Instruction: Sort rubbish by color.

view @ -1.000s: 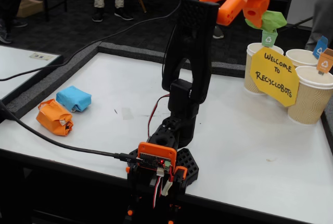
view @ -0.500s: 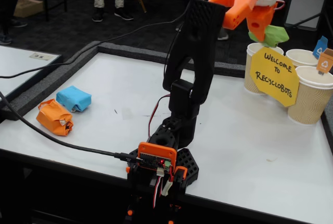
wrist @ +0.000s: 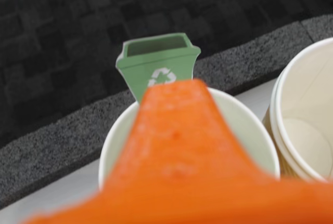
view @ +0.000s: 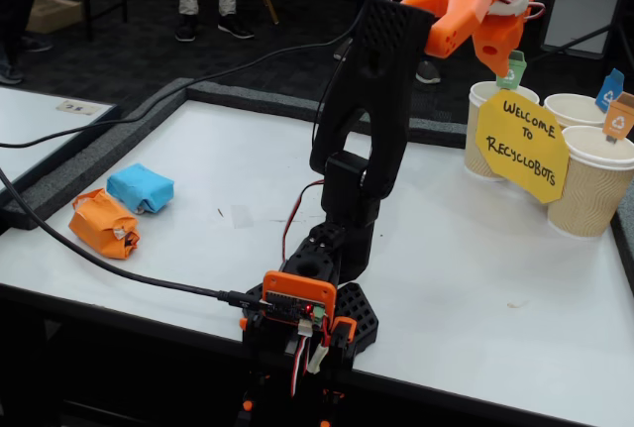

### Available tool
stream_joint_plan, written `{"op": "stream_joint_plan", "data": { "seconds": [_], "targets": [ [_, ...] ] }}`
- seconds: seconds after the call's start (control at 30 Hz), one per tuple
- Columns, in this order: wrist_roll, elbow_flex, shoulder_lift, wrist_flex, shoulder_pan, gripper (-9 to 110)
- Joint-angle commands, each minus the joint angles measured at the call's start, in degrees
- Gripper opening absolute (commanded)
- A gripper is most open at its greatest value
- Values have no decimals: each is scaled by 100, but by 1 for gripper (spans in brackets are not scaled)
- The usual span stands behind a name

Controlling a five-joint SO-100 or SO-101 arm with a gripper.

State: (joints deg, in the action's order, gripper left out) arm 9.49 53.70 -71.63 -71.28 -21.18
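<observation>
one arm (view: 362,130) raised, fingers (view: 492,51) over green-tagged cup (wrist: 244,125), grip state unclear

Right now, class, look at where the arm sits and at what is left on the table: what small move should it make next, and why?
Probably lift and swing back toward the table's left side. The gripper hangs over the green-tagged cup with no green bundle in sight, so that drop looks done. The light blue bundle and orange bundle lie unsorted at the left of the fixed view.
</observation>
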Motion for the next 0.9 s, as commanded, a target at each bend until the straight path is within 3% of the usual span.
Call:
{"op": "stream_joint_plan", "data": {
  "seconds": [0.0,0.3,0.47,0.87],
  "targets": [
    [97,-914,-246,185,-114,13],
    [53,-1415,-1336,-1318,624,1],
    [44,-1371,-2162,-2259,1274,0],
    [44,1459,-5010,-2522,1793,0]
  ]
}}
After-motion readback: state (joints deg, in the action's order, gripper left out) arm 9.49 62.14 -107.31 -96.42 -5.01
